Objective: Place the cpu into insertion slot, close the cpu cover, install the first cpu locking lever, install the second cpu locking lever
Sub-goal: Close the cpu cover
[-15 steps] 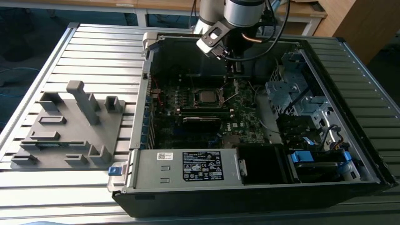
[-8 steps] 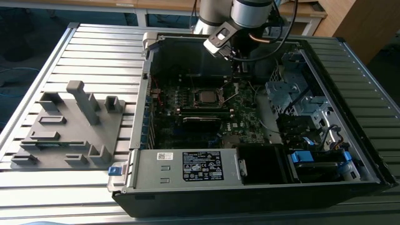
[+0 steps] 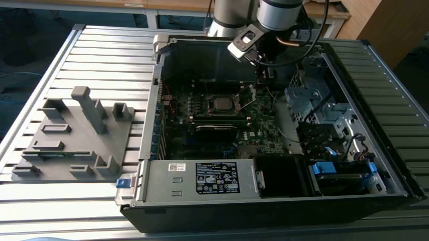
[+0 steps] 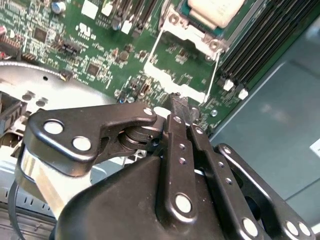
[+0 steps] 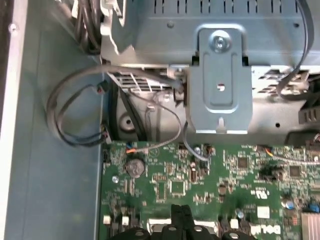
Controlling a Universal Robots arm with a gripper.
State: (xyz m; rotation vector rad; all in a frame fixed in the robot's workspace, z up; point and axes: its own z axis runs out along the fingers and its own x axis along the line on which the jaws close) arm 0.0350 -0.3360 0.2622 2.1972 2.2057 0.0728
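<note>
1. the arm [image 3: 276,12] reaches into an open computer case [image 3: 268,213] on the slatted bench [image 3: 100,47].
2. the cpu [image 4: 215,9] sits in the slot [image 4: 197,32] on the green board [image 5: 200,187].
3. the cover [image 4: 172,82] lies swung open beside the slot, board showing through its window.
4. the fingers [image 4: 176,145] are pressed together, tips at the cover's free edge; whether they touch it cannot be told.

Arm [image 3: 276,14] angled downward, hand [image 4: 181,107] pinched closed.
</note>
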